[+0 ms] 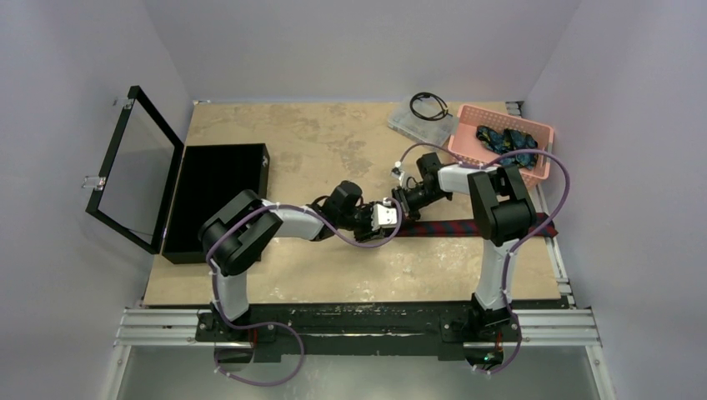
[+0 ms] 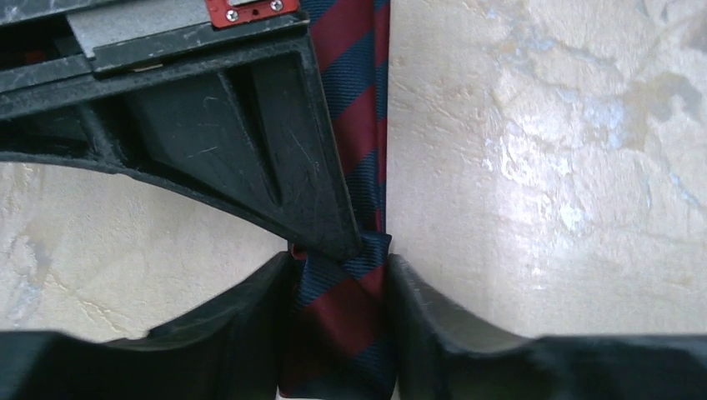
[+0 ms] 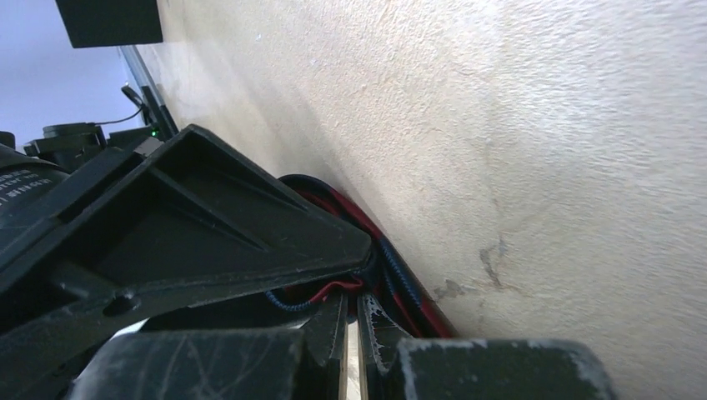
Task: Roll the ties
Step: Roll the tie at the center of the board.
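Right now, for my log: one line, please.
maroon tie: on table | left gripper: flanking tie | right gripper: shut at tie

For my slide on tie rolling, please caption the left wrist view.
A maroon tie with navy stripes lies between the fingers of the left gripper while the right gripper touches its fold.

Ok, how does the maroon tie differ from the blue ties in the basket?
The maroon tie is red with navy stripes; the blue ties are dark blue with teal. The maroon tie lies stretched flat on the table; the blue ties sit bunched in the pink basket. The maroon tie's end sits between the left gripper's fingers; nothing touches the blue ties. Both are soft cloth.
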Robot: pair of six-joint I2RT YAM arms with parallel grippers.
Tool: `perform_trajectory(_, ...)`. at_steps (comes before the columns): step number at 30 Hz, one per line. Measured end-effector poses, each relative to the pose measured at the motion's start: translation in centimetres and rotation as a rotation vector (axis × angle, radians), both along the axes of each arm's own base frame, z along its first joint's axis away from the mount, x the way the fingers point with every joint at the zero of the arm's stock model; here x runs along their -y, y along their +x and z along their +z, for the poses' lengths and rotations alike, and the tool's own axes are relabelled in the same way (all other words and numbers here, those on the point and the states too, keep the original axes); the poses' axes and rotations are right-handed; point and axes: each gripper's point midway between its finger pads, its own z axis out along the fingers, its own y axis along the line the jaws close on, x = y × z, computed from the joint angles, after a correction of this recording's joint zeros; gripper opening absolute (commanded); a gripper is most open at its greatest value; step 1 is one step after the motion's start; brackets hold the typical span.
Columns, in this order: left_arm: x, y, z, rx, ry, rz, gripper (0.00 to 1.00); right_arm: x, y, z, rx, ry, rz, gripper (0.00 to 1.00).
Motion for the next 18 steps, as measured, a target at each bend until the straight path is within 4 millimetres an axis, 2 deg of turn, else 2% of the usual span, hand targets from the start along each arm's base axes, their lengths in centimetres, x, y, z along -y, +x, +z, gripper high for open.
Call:
perform_trajectory(4, -1.1, -0.1, -0.1, 0.041, 0.049, -0.022, 0.29, -0.9, -0.5, 0.2, -0.002, 0.013, 0.023, 0.0)
perform_trajectory(8, -2.1, -0.1, -0.2, 0.04, 0.08, -0.035, 0.27, -1.6, -0.7, 0.3, 0.018, 0.026, 0.046, 0.0)
perform_trajectory(14, -2.6, 0.1, -0.1, 0.043, 0.109, -0.055, 0.52, -1.9, -0.3, 0.6, 0.038, 0.013, 0.056, 0.0)
perform_trajectory(18, -3.6, 0.5, 0.0, 0.02, 0.115, -0.031, 0.6, -1.6, -0.2, 0.2, 0.048, -0.013, 0.057, 0.0)
